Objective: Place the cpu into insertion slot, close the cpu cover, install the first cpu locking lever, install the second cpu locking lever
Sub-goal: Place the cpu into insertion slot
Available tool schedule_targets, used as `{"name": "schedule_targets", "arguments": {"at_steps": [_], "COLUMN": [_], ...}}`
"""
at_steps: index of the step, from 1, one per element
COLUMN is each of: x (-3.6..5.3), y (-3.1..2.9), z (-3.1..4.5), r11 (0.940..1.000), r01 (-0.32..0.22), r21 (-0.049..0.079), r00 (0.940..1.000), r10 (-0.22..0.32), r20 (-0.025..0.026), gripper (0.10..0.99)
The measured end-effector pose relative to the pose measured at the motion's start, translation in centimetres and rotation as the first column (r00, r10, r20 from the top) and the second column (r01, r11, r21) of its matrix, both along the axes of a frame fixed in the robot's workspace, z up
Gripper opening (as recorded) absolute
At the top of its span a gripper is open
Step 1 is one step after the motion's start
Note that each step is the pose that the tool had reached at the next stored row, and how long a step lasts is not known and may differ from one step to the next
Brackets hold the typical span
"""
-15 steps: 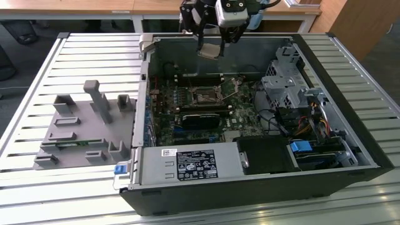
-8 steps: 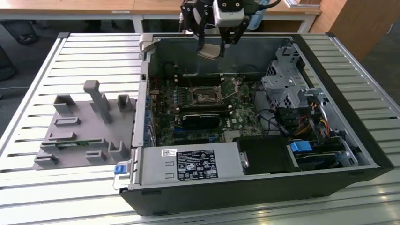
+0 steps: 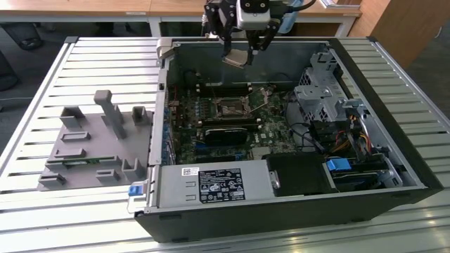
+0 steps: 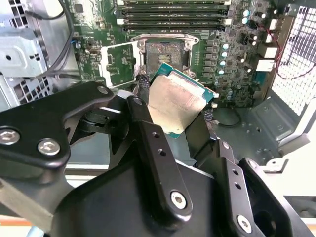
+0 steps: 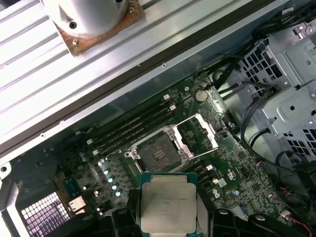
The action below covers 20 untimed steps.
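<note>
We see the end effector (image 3: 237,56) closed on the cpu (image 3: 235,59), its two black fingers (image 4: 143,123) clamping opposite edges of the chip, whose silvery-tan top shows in both wrist views (it sits slightly tilted between them). In the exterior view the cpu hangs in the air above the open computer case (image 3: 281,221), well apart from the board below. The insertion slot (image 5: 158,155) lies bare on the green circuit board (image 5: 232,163), its dark centre exposed, and the cpu cover (image 5: 200,131) stands swung open just beside it. Long black memory slots (image 5: 133,131) run near the slot. The case rests on a slatted metal surface (image 3: 105,58), with a grey fixture (image 3: 91,142) at the exterior view's left.
</note>
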<state>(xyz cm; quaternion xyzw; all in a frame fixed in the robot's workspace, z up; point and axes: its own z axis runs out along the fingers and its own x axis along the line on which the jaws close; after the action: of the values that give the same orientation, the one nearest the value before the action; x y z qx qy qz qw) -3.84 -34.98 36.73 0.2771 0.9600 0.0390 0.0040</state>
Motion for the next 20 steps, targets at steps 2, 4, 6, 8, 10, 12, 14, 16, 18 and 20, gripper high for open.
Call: {"name": "schedule_targets", "arguments": {"at_steps": [2, 4, 6, 8, 10, 12, 14, 16, 18, 20], "x": [0.0, 0.0, 0.0, 0.0, 0.0, 0.0, 0.0, 0.0, 0.0, 0.0], "y": [0.0, 0.0, 0.01, 0.01, 0.01, 0.0, 0.01, 0.0, 0.0, 0.01], "z": [0.0, -0.01, -0.01, -0.01, -0.01, -0.01, -0.02, -0.02, -0.02, -0.02], "r11": [0.9998, 0.9987, 0.9968, 0.9944, 0.991, 0.987, 0.9826, 0.9775, 0.9713, 0.9648], "r01": [0.02, 0.05, 0.079, 0.105, 0.133, 0.16, 0.186, 0.21, 0.237, 0.262], "r21": [-0.001, -0.003, -0.004, -0.006, -0.009, -0.011, -0.013, -0.016, -0.017, -0.019], "r00": [0.9998, 0.9987, 0.9969, 0.9945, 0.9911, 0.9871, 0.9826, 0.9776, 0.9714, 0.965], "r10": [-0.02, -0.05, -0.079, -0.105, -0.133, -0.16, -0.186, -0.21, -0.237, -0.262], "r20": [0.0001, 0.0001, 0.0002, 0.0004, 0.0007, 0.001, 0.0015, 0.0019, 0.0022, 0.0026], "gripper": [0.537, 0.537, 0.537, 0.537, 0.537, 0.537, 0.537, 0.537, 0.537, 0.537]}}
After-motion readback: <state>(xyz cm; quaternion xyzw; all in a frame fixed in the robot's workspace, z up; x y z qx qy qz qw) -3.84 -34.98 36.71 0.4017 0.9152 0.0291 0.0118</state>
